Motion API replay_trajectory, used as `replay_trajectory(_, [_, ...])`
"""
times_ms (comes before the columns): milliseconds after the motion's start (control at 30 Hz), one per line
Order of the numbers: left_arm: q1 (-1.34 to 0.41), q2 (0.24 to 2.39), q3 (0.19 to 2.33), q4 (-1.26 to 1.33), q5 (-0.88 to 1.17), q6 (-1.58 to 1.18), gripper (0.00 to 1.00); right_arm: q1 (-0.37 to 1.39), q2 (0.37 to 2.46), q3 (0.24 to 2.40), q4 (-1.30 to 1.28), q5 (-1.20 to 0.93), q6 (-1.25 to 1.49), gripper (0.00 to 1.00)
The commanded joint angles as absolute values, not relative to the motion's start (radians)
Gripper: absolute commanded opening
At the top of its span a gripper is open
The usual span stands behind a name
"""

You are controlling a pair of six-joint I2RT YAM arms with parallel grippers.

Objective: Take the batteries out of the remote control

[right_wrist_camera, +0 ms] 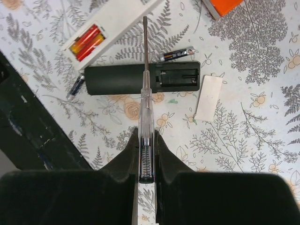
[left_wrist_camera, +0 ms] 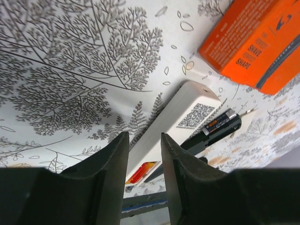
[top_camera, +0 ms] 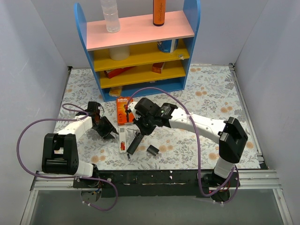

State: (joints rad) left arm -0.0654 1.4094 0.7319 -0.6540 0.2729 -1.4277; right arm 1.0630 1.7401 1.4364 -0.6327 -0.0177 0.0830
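Observation:
The white remote (right_wrist_camera: 123, 15) lies face down with its battery bay open. Two red-orange batteries (right_wrist_camera: 86, 39) sit side by side in the bay; they also show in the top view (top_camera: 123, 147) and the left wrist view (left_wrist_camera: 140, 172). My right gripper (right_wrist_camera: 146, 133) is shut on a clear-handled screwdriver (right_wrist_camera: 145, 89), whose tip hovers over the white remote's edge. My left gripper (left_wrist_camera: 143, 136) is open, its fingers (left_wrist_camera: 110, 159) apart just left of the white remote (left_wrist_camera: 180, 115), in the top view (top_camera: 108, 132).
A black remote (right_wrist_camera: 126, 78) with an empty bay lies beside the white one, with two dark loose batteries (right_wrist_camera: 177, 55) near it. A white cover plate (right_wrist_camera: 208, 97), a black piece (top_camera: 152, 150), the orange razor package (top_camera: 124, 110) and a coloured shelf (top_camera: 140, 51) are around.

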Motion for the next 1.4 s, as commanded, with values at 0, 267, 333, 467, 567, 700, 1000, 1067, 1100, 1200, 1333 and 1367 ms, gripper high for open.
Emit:
replay_trajectory(0, [-0.066, 1.399, 0.719, -0.661, 0.347, -1.379, 0.32, 1.095, 1.704, 1.508, -0.698, -0.061, -0.024, 0.01])
replay_trajectory(267, [-0.011, 1.43, 0.727, -0.653, 0.377, -1.342, 0.32, 1.226, 1.847, 1.745, -0.94, 0.066, -0.075, 0.01])
replay_trajectory(333, [-0.002, 1.422, 0.735, -0.653, 0.38, -1.336, 0.33, 1.264, 1.9, 1.823, -0.988, 0.104, -0.075, 0.01])
replay_trajectory(467, [0.104, 1.41, 0.744, -0.64, 0.413, -1.336, 0.38, 1.308, 1.962, 1.904, -1.063, 0.191, -0.075, 0.01])
replay_trajectory(567, [0.176, 1.39, 0.739, -0.618, 0.439, -1.341, 0.41, 1.339, 2.002, 1.966, -1.11, 0.273, -0.075, 0.01])
replay_trajectory(700, [0.242, 1.373, 0.741, -0.604, 0.442, -1.335, 0.43, 1.368, 2.066, 2.043, -1.178, 0.37, -0.083, 0.01])
replay_trajectory(1000, [0.264, 1.385, 0.706, -0.571, 0.511, -1.321, 0.45, 1.42, 2.125, 2.105, -1.213, 0.502, -0.103, 0.01])
replay_trajectory(1067, [0.264, 1.388, 0.698, -0.566, 0.525, -1.318, 0.45, 1.428, 2.129, 2.103, -1.212, 0.521, -0.107, 0.01])
replay_trajectory(1100, [0.264, 1.388, 0.695, -0.563, 0.529, -1.318, 0.45, 1.431, 2.132, 2.103, -1.21, 0.526, -0.109, 0.01])
replay_trajectory(1200, [0.262, 1.387, 0.696, -0.56, 0.532, -1.318, 0.46, 1.442, 2.141, 2.109, -1.203, 0.537, -0.112, 0.01])
replay_trajectory(1333, [0.262, 1.393, 0.69, -0.555, 0.54, -1.318, 0.46, 1.459, 2.155, 2.118, -1.195, 0.538, -0.114, 0.01])
replay_trajectory(1367, [0.264, 1.394, 0.689, -0.552, 0.543, -1.318, 0.46, 1.462, 2.161, 2.126, -1.196, 0.538, -0.114, 0.01])
